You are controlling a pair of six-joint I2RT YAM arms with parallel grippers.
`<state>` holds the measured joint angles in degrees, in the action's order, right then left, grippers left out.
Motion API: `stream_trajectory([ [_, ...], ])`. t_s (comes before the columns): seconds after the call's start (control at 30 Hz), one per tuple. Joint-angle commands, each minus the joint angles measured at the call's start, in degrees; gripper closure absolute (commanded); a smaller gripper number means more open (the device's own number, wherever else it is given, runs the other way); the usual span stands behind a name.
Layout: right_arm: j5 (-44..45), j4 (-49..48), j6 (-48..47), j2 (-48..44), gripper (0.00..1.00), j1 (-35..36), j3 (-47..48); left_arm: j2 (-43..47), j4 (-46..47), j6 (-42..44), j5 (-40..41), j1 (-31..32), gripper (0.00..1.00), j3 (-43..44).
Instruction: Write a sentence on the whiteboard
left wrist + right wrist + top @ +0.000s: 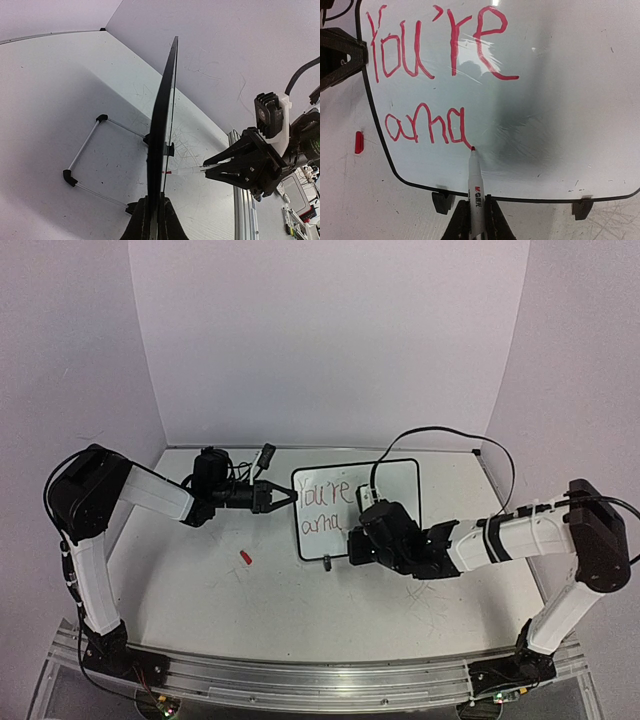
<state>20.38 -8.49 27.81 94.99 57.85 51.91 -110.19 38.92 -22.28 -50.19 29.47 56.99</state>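
The whiteboard (395, 485) stands upright mid-table, black-framed. The left wrist view shows it edge-on (162, 115); it fills the right wrist view (560, 100). The sentence (435, 45) in red reads "You're" with "ama" below it, and it also shows in the top view (325, 505). My left gripper (283, 497) is shut on the board's left edge (154, 215). My right gripper (358, 540) is shut on a white red-tipped marker (476, 185). The marker's tip touches the board at the end of "ama". The marker also shows in the left wrist view (187, 171).
A red marker cap (246, 557) lies on the scuffed table left of the board (359, 142). Two black feet (442, 201) hold the board's lower edge. A wire frame with black corners (85, 155) lies behind the board. A black cable (440, 430) loops above the right arm.
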Motion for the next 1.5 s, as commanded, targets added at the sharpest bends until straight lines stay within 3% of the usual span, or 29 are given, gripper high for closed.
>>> stream_trajectory([
  [0.0,-2.9,-6.4,-2.4,-7.1,1.00,-0.2,-1.8,1.7,-2.0,1.4,-1.3,1.5,1.00,1.7],
  [0.17,-1.3,-7.7,-3.0,-8.5,1.00,-0.3,-4.5,1.8,-2.0,1.4,-1.2,1.5,1.00,1.5],
  [1.47,1.7,-2.4,-4.0,-1.1,1.00,-0.3,2.7,1.8,-2.6,2.2,-0.9,1.7,1.00,1.3],
])
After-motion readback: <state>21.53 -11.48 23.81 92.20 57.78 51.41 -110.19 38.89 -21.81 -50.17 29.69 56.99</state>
